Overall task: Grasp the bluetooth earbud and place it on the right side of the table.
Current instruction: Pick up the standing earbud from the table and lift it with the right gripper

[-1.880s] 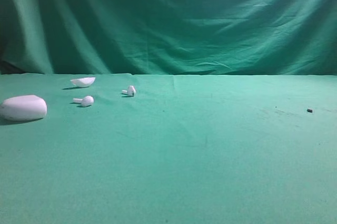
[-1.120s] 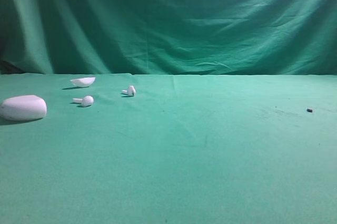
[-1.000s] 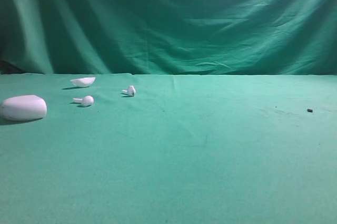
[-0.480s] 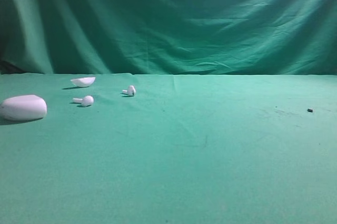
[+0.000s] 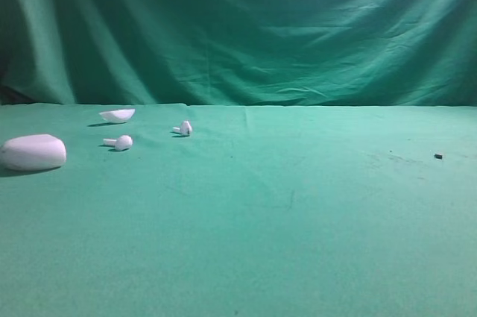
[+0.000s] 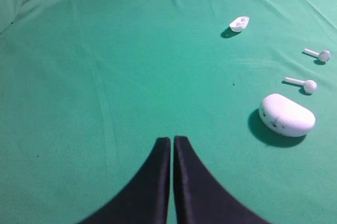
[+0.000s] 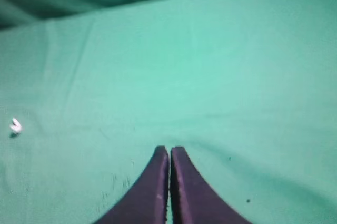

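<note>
Far left on the table [image 5: 298, 242]: white case [image 5: 33, 152]. Next, bluetooth earbud [image 5: 119, 142], shallow shell [image 5: 118, 115] behind it, second earbud [image 5: 183, 129] further right. Small dark speck [image 5: 438, 157] far right. Left gripper [image 6: 172, 140] clenched, nothing held. Right gripper [image 7: 169, 151] clenched, nothing held.

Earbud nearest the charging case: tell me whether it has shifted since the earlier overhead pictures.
No. The earbud lies where it did, just right of the charging case and in front of the shallow white shell.
</note>
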